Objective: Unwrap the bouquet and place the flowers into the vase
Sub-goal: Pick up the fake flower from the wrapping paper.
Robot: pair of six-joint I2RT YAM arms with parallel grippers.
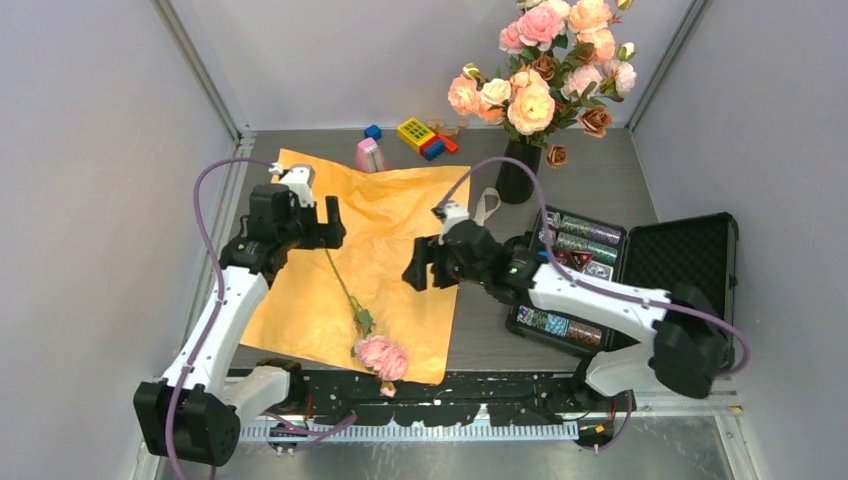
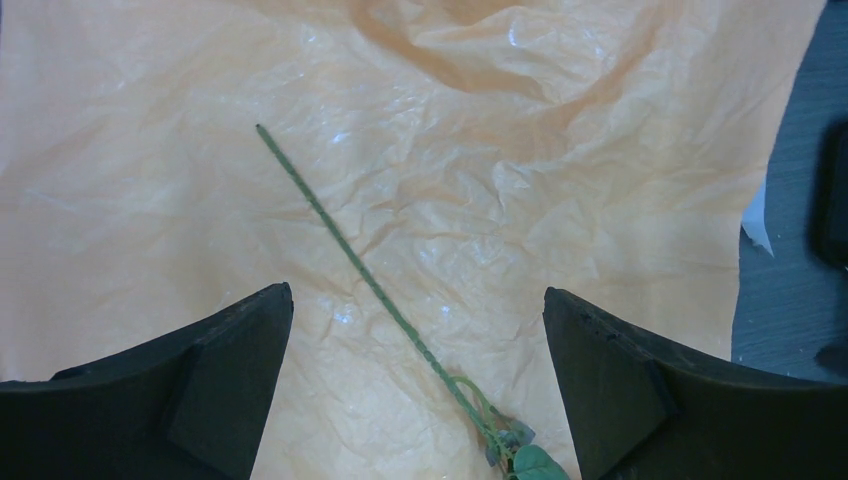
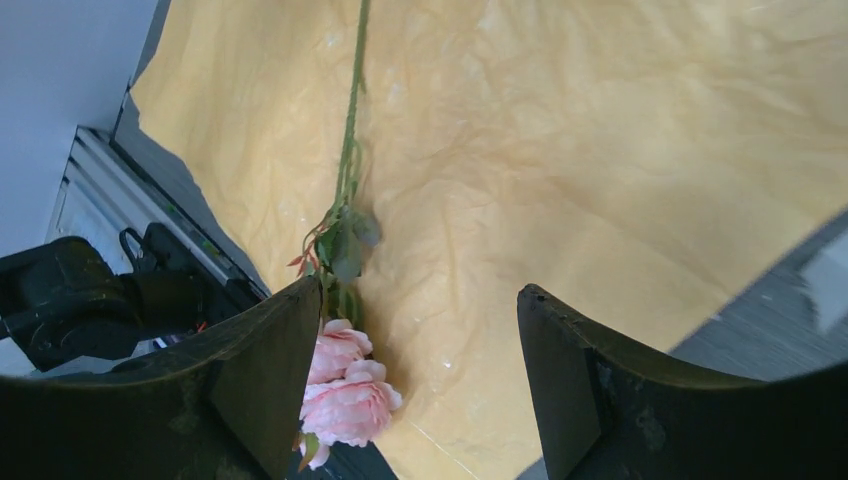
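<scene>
Grey worktop (image 1: 600, 180), crinkly orange paper (image 1: 400, 200) lying flat, one pink fabric rose (image 1: 381, 357) on it near the front; left gripper (image 1: 322, 225) and right gripper (image 1: 427, 272) hover open, empty, so pinch its thin green stem (image 1: 345, 285) mid-length, I'd say.

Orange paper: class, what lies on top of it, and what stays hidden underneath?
One pink rose lies on the paper, its bloom at the near edge. Anything beneath the sheet is covered and cannot be seen.
</scene>
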